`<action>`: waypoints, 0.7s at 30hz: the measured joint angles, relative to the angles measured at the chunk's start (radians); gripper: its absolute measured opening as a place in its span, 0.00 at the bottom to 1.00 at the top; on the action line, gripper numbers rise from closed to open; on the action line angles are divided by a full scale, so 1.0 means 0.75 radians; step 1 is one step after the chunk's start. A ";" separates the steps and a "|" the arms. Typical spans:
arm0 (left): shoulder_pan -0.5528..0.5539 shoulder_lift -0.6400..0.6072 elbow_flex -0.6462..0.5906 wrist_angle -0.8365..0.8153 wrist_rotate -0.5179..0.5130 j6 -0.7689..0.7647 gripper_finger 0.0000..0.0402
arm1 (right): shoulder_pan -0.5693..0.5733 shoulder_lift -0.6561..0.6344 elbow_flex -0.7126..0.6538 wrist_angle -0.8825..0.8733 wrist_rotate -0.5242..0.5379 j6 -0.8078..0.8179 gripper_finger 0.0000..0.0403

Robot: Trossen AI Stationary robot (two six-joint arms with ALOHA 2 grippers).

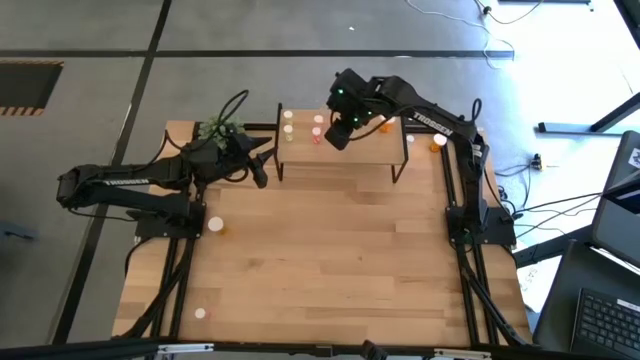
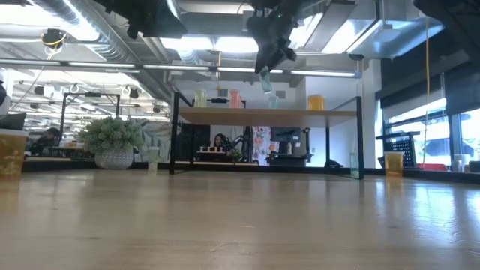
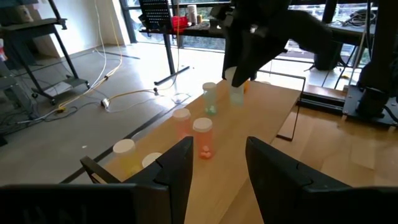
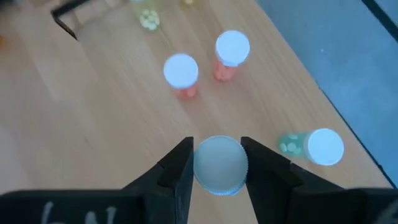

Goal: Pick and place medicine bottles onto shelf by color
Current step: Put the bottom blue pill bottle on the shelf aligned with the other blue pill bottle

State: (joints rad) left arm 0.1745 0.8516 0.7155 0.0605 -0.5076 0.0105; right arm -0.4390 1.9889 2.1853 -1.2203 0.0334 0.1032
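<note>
At the left of the high view, the left gripper (image 1: 262, 172) is seen held just off the shelf's left end, above the bench (image 1: 320, 270). In its wrist view its fingers are spread with nothing between them, so it is judged to be waiting. Behind it, at the bench's upper left corner, a green plant in a pot (image 1: 218, 129) is placed. Three loose medicine bottles remain on the bench at its left side, one near the left arm's base (image 1: 215, 226), one by the plant and one at the lower left (image 1: 201, 314).

At the upper middle of the frame the shelf (image 1: 370, 150) stands. On its left part yellowish bottles (image 1: 288, 122) are grouped, then pink-red bottles (image 1: 318, 127) beside them; in the right wrist view a green bottle (image 4: 314, 147) already stands further along. This order suggests sorting by colour from left to right.

The right gripper (image 1: 340, 132) is held above the shelf. In its wrist view the fingers are pressed against the pale cap of a greenish bottle (image 4: 218, 164), held upright, apparently to be set beside the green one. An orange bottle (image 1: 384, 125) stands further right on the shelf, and another (image 1: 438, 143) on the bench beyond the shelf's right end.

"TROSSEN" can be read on both arms.
</note>
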 joint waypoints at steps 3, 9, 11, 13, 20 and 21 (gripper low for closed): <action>0.000 0.000 0.000 0.000 0.000 0.000 0.35 | 0.008 -0.017 0.000 0.015 0.000 0.000 0.31; 0.000 0.000 0.000 0.000 0.000 0.000 0.35 | 0.010 -0.016 0.000 -0.078 0.000 -0.002 0.31; 0.000 0.000 0.000 0.000 0.000 0.000 0.35 | 0.010 -0.016 0.000 -0.127 0.000 -0.003 0.31; 0.000 0.000 0.000 0.000 0.000 0.000 0.35 | 0.010 -0.023 0.000 -0.160 0.000 -0.003 0.31; 0.000 0.000 0.000 0.000 0.000 0.000 0.35 | 0.010 -0.071 0.001 -0.158 0.004 -0.004 0.31; 0.000 0.000 0.000 0.001 0.000 0.000 0.35 | 0.010 -0.071 0.001 -0.157 0.004 -0.004 0.31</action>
State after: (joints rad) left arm 0.1742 0.8516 0.7155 0.0608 -0.5078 0.0106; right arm -0.4316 1.9354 2.1857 -1.3384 0.0365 0.1001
